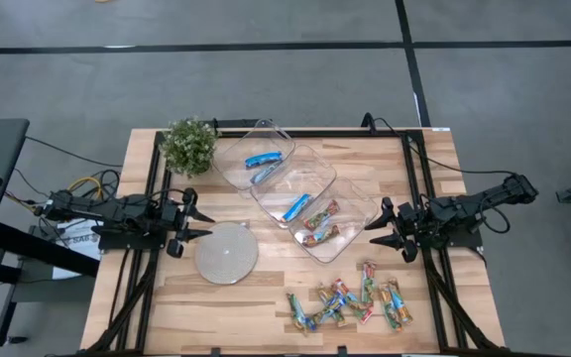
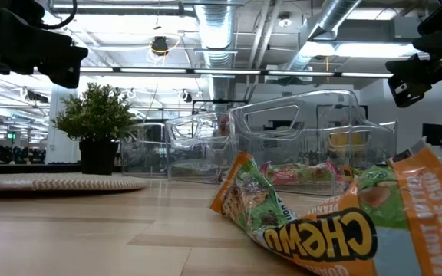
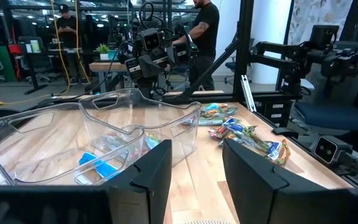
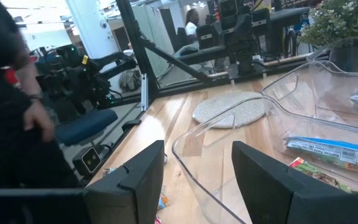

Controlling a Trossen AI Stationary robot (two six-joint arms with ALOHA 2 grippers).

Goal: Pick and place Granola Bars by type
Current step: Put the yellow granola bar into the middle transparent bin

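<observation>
Several multicoloured Granola Bars (image 1: 350, 302) lie loose in a pile near the table's front edge, also seen close up as a green-and-orange wrapper (image 2: 321, 222). Three clear trays run in a diagonal row. The far tray (image 1: 256, 154) holds blue-and-white bars (image 1: 264, 159). The middle tray (image 1: 290, 188) holds one blue bar (image 1: 297, 206). The near tray (image 1: 350, 220) holds multicoloured bars (image 1: 320, 223). My left gripper (image 1: 198, 223) stands open at the table's left, above the table. My right gripper (image 1: 375, 226) stands open at the right, beside the near tray. Neither has anything between its fingers.
A round grey woven disc (image 1: 226, 253) lies at front left, just past my left gripper. A small potted plant (image 1: 188, 144) stands at the far left corner. Dark frame rails (image 1: 419, 178) run along both sides of the table. A person's arm (image 4: 36, 118) shows beyond the table's right side.
</observation>
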